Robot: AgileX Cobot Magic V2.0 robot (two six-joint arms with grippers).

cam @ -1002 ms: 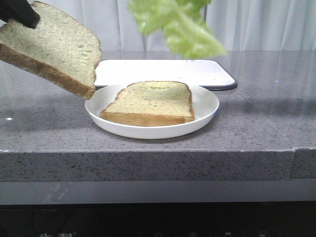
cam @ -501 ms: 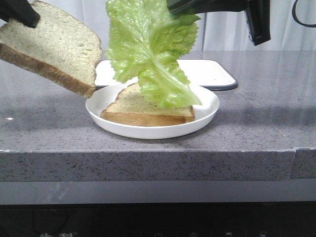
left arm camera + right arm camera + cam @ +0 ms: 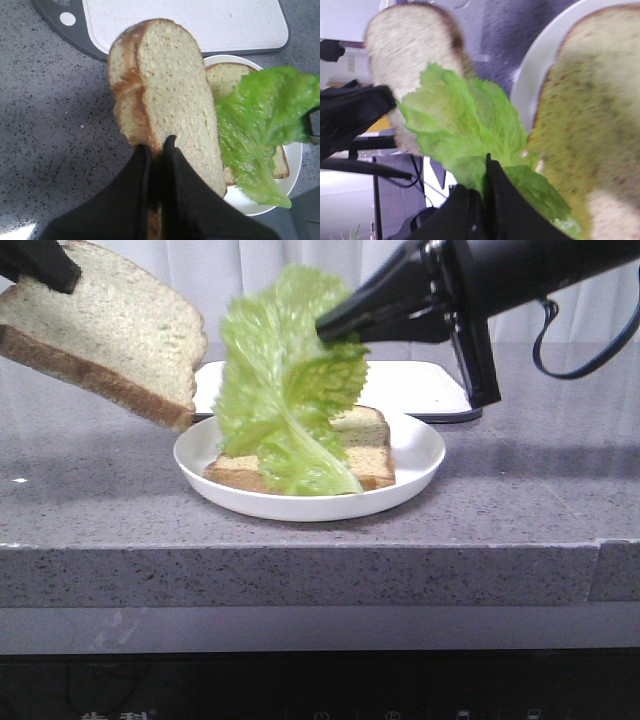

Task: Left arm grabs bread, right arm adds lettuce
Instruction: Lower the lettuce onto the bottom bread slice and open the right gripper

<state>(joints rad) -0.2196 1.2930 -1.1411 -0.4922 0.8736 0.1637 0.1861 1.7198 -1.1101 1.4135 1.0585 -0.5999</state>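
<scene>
While the left arm's fingers (image 3: 45,265) clench the bread (image 3: 105,335) at upper left of the front view, the lettuce (image 3: 290,390), lower than half a second ago, now drapes onto the slice (image 3: 365,445) in the plate (image 3: 420,455) at centre, nearly placed. Left wrist view: fingers (image 3: 155,165) grip crust at lower centre. Right wrist view: fingers (image 3: 482,200) pinch lettuce at bottom centre.
</scene>
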